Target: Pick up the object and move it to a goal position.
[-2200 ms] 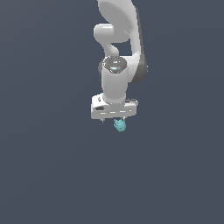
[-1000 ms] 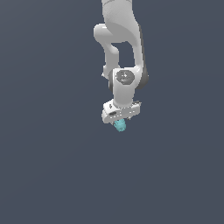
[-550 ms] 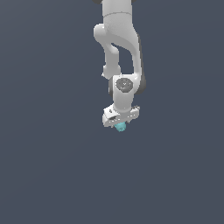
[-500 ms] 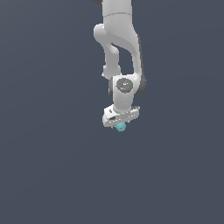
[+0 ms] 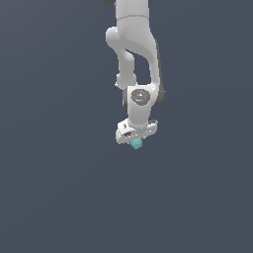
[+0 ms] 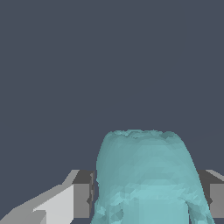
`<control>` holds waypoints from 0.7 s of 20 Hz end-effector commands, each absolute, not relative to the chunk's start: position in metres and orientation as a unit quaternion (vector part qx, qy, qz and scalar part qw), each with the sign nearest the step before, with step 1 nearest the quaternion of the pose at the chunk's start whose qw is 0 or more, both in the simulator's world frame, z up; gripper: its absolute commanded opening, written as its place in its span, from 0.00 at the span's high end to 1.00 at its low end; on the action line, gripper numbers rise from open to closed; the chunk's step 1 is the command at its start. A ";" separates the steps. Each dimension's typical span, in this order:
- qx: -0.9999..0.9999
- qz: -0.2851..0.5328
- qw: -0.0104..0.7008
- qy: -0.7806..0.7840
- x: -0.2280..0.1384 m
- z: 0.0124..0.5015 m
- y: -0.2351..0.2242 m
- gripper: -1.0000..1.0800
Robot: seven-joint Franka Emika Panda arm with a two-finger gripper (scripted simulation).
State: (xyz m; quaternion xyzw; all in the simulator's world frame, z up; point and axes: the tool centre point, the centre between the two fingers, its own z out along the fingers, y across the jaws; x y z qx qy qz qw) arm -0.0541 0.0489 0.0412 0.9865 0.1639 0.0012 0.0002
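- Where the single white arm [image 5: 133, 59] ends, its gripper [image 5: 136, 141] points downward and pinches the object [image 5: 136, 144] between its two fingers; in the wrist view one dark-padded finger [image 6: 83, 199] presses against one flank of the object [image 6: 146, 179] and the other sits against the opposite flank.
- The object lies directly under the gripper's white crossbar, in the exterior view just below the middle of the frame and still resting on the surface.
- In the wrist view the object's long axis runs along the fingers, out from the palm; its far end is blunt and nearly flat, and the body widens slightly toward the camera.
- In the exterior view it is too small to tell its direction; it reads only as a rounded speck narrower than the crossbar.
- It is teal-cyan, with a lumpy, faceted surface and uneven, dented sides.
- Count: one arm, one gripper with two fingers, one object.
- Behind everything lies a plain dark slate-blue background [image 5: 49, 188].
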 end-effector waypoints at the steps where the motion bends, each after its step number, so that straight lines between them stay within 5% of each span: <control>1: 0.986 0.000 0.000 0.164 -0.055 0.040 0.049 1.00; 14: 0.986 0.001 0.000 0.164 -0.069 0.069 0.048 1.00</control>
